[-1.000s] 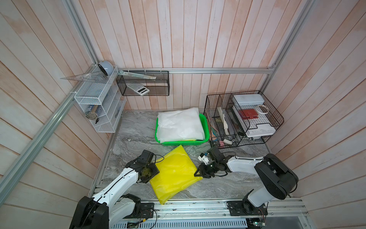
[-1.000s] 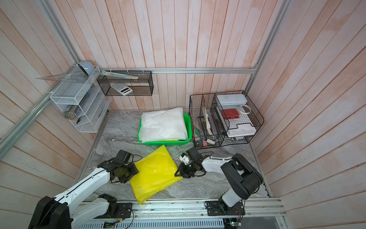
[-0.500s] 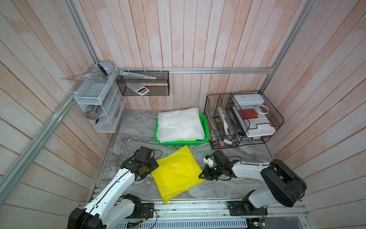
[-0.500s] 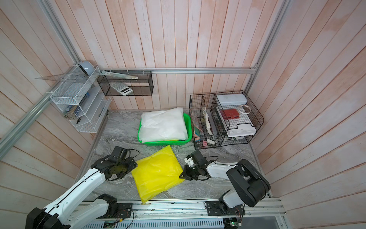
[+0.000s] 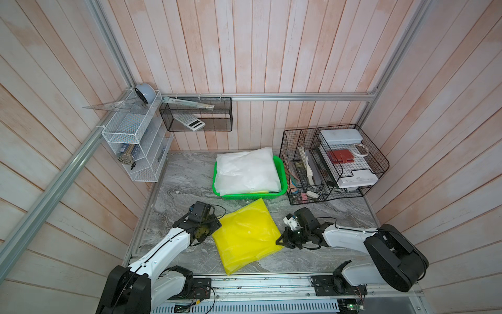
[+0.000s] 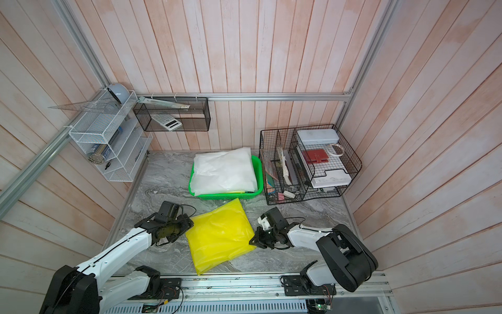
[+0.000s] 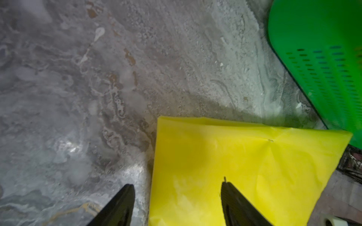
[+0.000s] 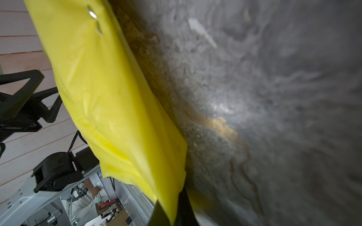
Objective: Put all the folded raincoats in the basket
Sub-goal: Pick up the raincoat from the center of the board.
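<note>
Raincoat (image 5: pixel 245 235) just short of basket (image 5: pixel 252 196), one corner pointing at it. Right hand (image 5: pixel 279 242) clamped on side corner; left hand (image 7: pixel 176 185) gaping astride opposite edge.

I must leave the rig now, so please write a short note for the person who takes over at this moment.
Left claw: open, astride one edge of the yellow raincoat, not gripping.
Right claw: shut on its opposite corner.
Raincoat lies folded on the table, in front of the basket, which holds a white folded bundle.
Done: right grip. To do: lift it and set it in the basket.
</note>
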Robot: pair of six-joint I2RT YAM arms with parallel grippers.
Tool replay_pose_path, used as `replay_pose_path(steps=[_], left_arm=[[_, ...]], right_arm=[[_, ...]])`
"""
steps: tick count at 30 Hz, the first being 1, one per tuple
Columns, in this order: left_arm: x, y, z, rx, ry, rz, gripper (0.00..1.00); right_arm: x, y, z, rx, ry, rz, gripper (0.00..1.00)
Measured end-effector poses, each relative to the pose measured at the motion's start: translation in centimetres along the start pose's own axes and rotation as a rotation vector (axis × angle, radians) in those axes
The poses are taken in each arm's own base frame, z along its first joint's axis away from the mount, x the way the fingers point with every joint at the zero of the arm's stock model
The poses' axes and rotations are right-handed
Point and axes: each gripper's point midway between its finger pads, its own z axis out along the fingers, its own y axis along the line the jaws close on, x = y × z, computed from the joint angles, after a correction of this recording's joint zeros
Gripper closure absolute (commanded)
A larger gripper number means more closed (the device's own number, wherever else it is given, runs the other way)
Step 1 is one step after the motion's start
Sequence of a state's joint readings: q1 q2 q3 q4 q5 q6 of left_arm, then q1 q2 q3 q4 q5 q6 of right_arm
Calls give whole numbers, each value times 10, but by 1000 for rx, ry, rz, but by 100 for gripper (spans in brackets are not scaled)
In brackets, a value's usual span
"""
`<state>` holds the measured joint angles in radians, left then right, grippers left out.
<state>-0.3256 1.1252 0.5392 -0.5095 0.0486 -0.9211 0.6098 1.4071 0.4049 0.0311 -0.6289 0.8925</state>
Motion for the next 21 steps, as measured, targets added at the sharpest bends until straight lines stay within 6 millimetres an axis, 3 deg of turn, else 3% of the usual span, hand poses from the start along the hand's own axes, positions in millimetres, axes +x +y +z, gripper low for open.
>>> replay_pose_path(steps=[6, 17, 21], left_arm=[[-13, 12, 8, -36, -10, -29, 35], [-20, -1, 30, 24, 4, -8, 49], [-20, 1, 31, 31, -14, -7, 60]], right_arm=[[0, 0, 1, -6, 4, 2, 100], [-1, 0, 0, 9, 5, -8, 100], [-2, 0, 0, 14, 6, -9, 100]])
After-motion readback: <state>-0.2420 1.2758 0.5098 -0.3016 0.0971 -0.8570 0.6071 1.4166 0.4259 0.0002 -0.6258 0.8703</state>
